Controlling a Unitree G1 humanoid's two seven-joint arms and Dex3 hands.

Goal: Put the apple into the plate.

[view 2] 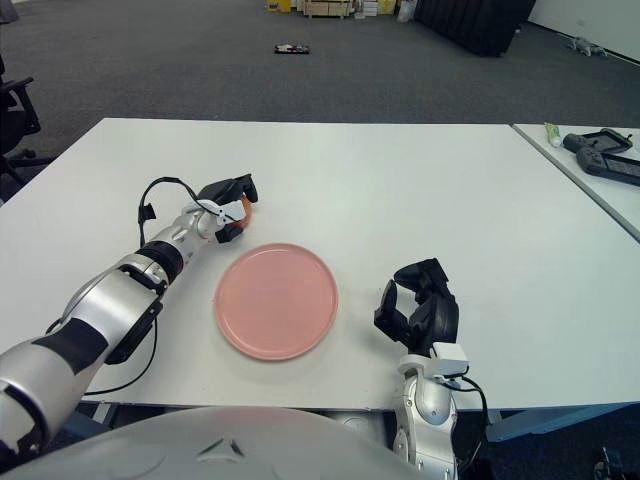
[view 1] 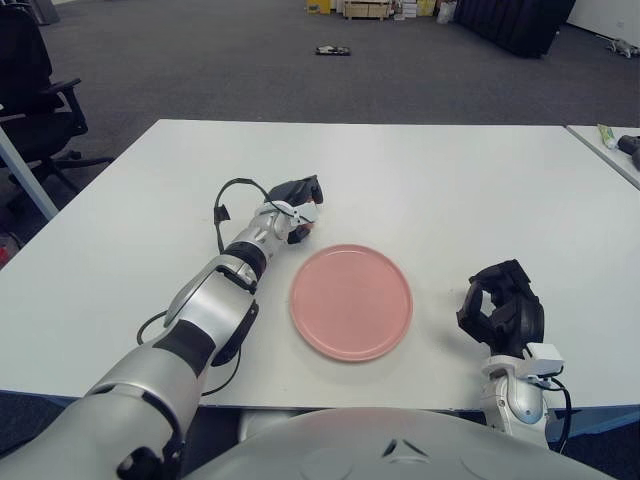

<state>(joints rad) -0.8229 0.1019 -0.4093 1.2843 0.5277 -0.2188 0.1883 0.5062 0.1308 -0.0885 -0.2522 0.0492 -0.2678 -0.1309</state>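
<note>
The pink plate (view 1: 351,300) lies empty on the white table (view 1: 430,180), near its front edge. My left hand (view 1: 298,207) is just beyond the plate's far-left rim, with its fingers curled around the apple (view 2: 244,208). Only a red-orange sliver of the apple shows between the dark fingers. I cannot tell whether the apple touches the table. My right hand (view 1: 500,305) shows to the right of the plate with its fingers curled and nothing in them.
A second table at the far right carries a green tube (view 1: 606,135) and a dark device (view 2: 605,160). A black office chair (view 1: 35,90) stands off the table's left corner. Grey carpet lies beyond the table.
</note>
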